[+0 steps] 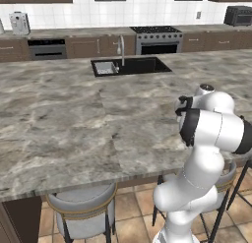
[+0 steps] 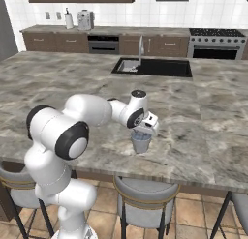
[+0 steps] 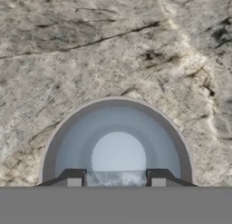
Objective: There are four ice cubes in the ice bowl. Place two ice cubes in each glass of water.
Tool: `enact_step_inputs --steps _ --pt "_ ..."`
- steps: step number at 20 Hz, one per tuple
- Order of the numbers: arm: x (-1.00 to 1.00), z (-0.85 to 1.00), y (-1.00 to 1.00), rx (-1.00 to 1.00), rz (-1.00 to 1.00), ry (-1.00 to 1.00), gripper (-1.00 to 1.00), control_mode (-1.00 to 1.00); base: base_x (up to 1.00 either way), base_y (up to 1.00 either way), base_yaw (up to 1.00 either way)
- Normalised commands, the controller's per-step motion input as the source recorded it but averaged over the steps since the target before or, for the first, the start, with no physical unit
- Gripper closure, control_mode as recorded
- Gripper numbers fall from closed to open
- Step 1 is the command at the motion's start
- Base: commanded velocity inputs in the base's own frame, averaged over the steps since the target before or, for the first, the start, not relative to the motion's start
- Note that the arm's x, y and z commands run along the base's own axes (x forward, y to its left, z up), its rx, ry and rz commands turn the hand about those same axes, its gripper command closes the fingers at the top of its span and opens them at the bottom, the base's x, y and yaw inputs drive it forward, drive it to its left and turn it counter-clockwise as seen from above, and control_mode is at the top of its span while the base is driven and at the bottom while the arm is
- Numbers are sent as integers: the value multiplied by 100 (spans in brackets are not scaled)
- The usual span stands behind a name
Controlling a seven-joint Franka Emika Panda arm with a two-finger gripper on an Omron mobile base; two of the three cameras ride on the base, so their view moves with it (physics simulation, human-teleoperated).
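A glass of water (image 2: 141, 144) stands on the marble counter near its front edge, a short grey tumbler with a bluish inside. My gripper (image 2: 142, 131) hangs straight over it, pointing down at its mouth. In the hand view I look down into the same glass (image 3: 118, 146). My gripper (image 3: 117, 178) is shut on a pale blue-white ice cube (image 3: 117, 177), which sits between the two dark fingertips (image 3: 74, 177) above the glass's opening. The ice bowl is out of view.
The marble island counter (image 1: 74, 119) stretches wide to the left. A black sink (image 2: 152, 67) with a faucet lies at its far side. Grey stools (image 2: 145, 192) stand below the front edge. A stove (image 1: 156, 39) and a toaster (image 2: 85, 19) line the back wall.
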Motion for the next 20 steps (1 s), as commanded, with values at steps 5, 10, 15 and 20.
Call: enact_step_inputs --steps 5,10,15,20 --pt "1 -10 0 0 0 0 100 -100 0 0 0" --pt "9 -2 -6 0 0 0 100 -100 0 0 0" --pt "16 0 -11 0 0 0 100 -100 0 0 0" --pt "15 0 -2 0 0 0 100 -100 0 0 0"
